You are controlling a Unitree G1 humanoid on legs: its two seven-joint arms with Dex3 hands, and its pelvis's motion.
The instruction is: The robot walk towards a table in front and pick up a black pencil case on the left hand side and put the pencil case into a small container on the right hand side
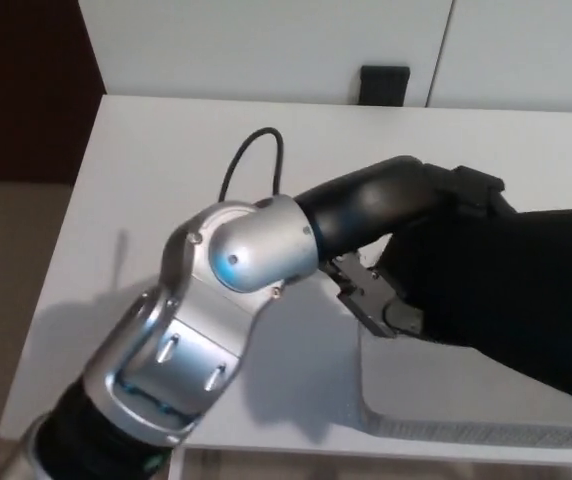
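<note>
My left arm comes in from the lower left, its silver wrist joint bent over the white table (146, 150). The left hand (406, 215) reaches to the right and is shut on the black pencil case (516, 290), a large dark mass filling the right side of the view. The case hangs over the small white container (466, 425), whose textured rim shows at the bottom right. The case hides much of the container and most of the fingers. My right hand is out of sight.
A thin black cable (256, 150) loops up from my left arm over the table. A small black block (383, 85) stands at the table's far edge against the white wall. Beige flooring lies beyond the left edge.
</note>
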